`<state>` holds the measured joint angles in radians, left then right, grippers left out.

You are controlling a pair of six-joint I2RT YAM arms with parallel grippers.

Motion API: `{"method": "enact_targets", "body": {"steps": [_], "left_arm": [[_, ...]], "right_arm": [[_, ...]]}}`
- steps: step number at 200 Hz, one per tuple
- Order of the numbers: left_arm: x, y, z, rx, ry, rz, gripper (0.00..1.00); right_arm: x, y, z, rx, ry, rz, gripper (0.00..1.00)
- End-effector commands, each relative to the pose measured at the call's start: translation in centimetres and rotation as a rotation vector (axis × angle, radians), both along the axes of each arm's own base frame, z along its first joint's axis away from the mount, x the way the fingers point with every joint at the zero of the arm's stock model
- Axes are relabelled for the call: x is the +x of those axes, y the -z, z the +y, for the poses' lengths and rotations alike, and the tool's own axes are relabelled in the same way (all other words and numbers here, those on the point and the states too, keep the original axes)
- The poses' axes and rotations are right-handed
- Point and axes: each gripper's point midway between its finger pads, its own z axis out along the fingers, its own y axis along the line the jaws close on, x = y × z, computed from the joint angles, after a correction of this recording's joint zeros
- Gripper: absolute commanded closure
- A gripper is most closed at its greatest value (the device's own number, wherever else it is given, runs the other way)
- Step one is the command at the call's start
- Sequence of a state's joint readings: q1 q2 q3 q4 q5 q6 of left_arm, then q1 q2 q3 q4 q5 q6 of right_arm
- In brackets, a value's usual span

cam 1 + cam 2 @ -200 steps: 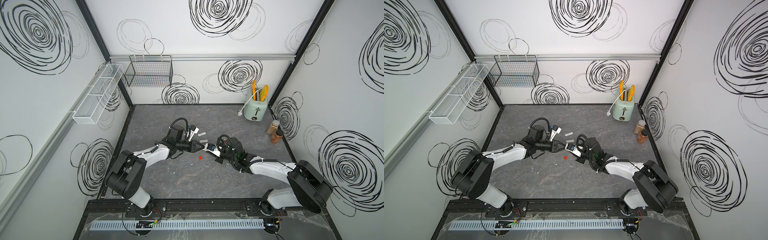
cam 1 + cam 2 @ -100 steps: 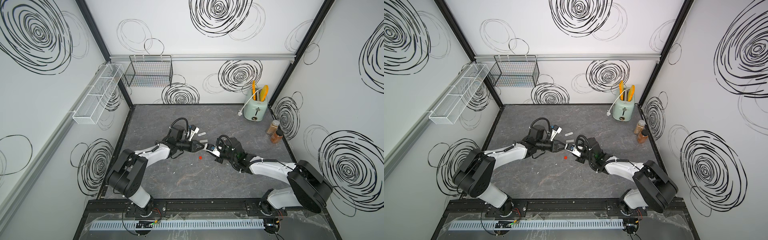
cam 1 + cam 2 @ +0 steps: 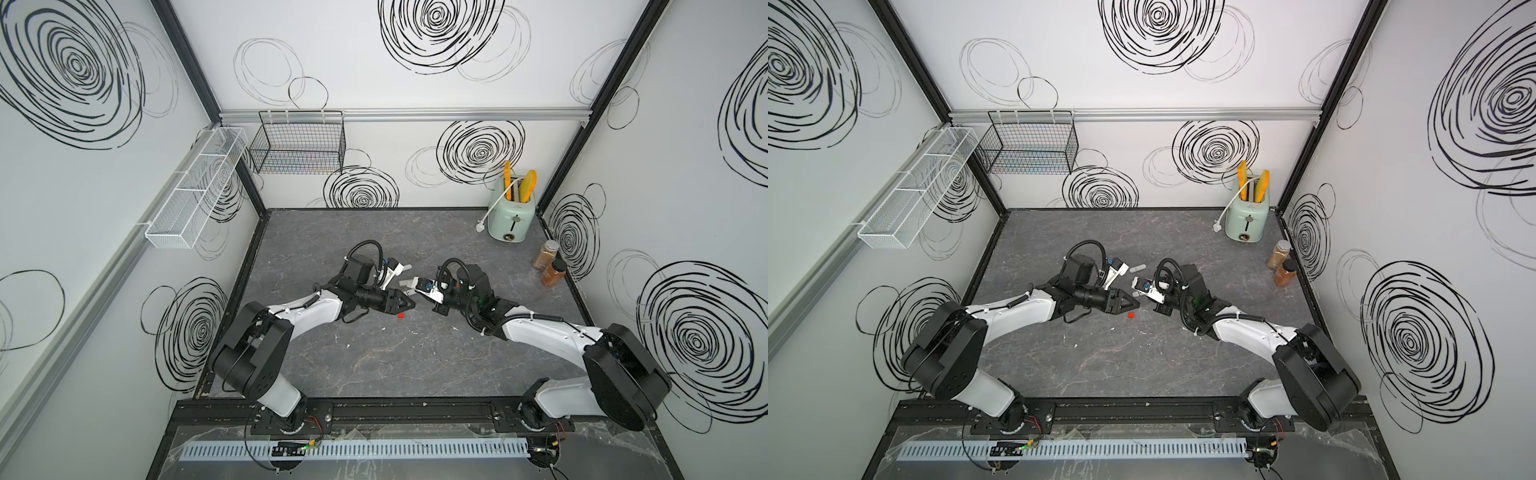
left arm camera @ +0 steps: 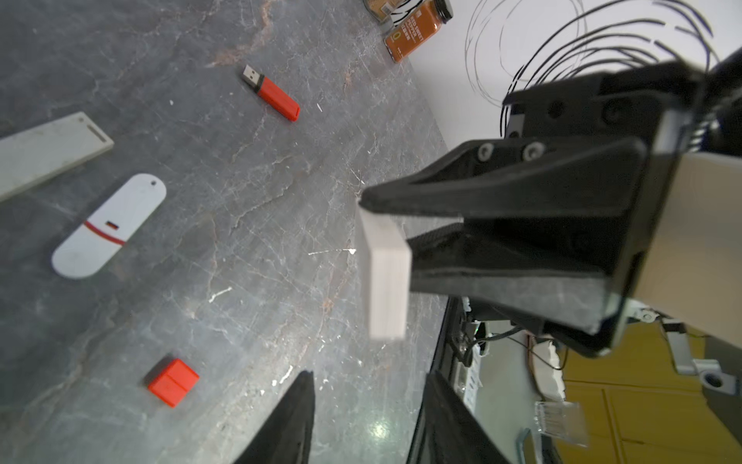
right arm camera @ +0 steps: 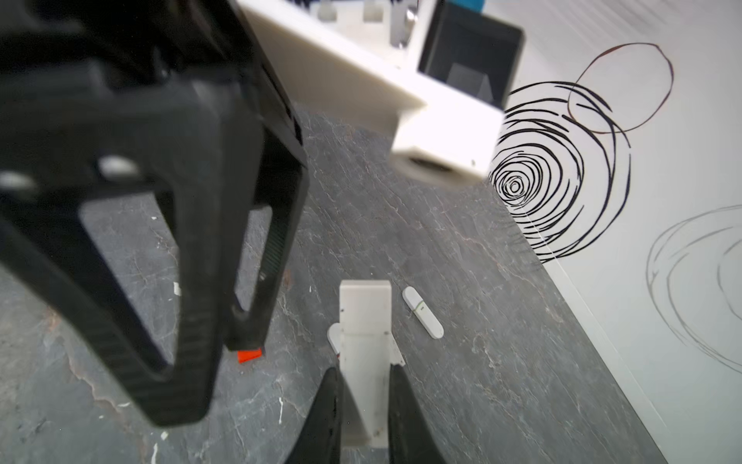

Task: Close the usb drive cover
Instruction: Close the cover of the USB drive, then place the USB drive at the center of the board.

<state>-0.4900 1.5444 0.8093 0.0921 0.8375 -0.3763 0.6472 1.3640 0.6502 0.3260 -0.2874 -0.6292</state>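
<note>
Mid-tabletop: my right pincer grips the white usb drive, and the left one stands parted facing it.

On the grey tabletop point(image 3: 374, 374) I see both arms reaching to the middle, tips facing each other. The right pincer point(image 5: 364, 377) is clamped on the white usb drive point(image 4: 385, 277), a blocky piece held clear of the surface and sticking out past the fingertips toward the left arm. The left pincer point(image 4: 369, 375) stands parted and holds nothing, its tips just short of the drive. At the far right stand a mint toaster point(image 3: 511, 216) and two spice jars point(image 3: 550, 270). Lying flat are a white oval drive point(image 4: 108, 227) just beyond the pincers, a red drive point(image 4: 277, 98) (plug bare) and a red cap point(image 3: 401, 316) just on the near side of the left tips. I cannot tell whether the held drive's cover is shut.
</note>
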Motion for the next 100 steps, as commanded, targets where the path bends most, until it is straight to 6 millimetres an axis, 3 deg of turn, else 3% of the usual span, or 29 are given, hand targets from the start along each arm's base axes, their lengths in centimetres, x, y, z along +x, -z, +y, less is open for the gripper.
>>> {"method": "enact_targets", "body": {"steps": [1, 55, 100], "left_arm": [[0.0, -1.7, 1.1, 0.03, 0.002, -0.162, 0.43], [1.0, -1.6, 3.9, 0.173, -0.047, -0.381, 0.23], [3.1, -2.2, 7.4, 0.232, -0.171, -0.47, 0.11]], "right_arm": [[0.1, 0.1, -1.2, -0.058, 0.003, -0.013, 0.99], [0.7, 1.9, -0.5, -0.155, -0.04, 0.081, 0.99], [1.4, 4.9, 0.1, -0.283, -0.082, 0.176, 0.98]]}}
